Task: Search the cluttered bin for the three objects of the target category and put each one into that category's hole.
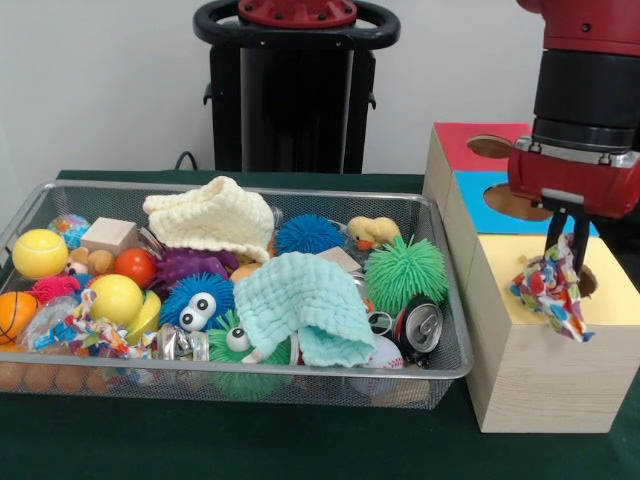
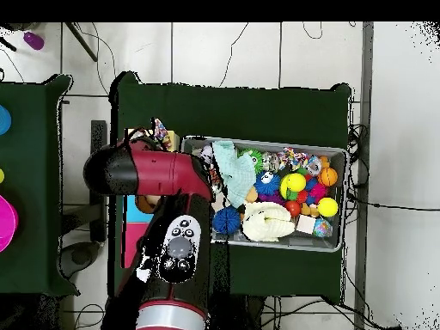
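Inspector: Your gripper (image 1: 566,243) is clenched on the patterned cloth (image 1: 550,287), hanging over the yellow hole (image 1: 587,279) at the box's near end.

Operator: Risk?

Inspector: Cloth drapes left of the hole; released now, it may snag on the rim.

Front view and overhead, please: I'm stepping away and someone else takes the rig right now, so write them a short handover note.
Gripper: shut on the multicoloured patterned cloth, which hangs over the hole in the yellow section of the wooden box; not released yet.
Wire bin: still holds a cream knitted cloth at the back, a light teal cloth at the front, and another patterned fabric piece at the front left among balls and spiky toys.
Done: one cloth lifted out and brought to the hole.
Left: drop it in, then probably fetch the other cloths. What is already inside the box cannot be seen.
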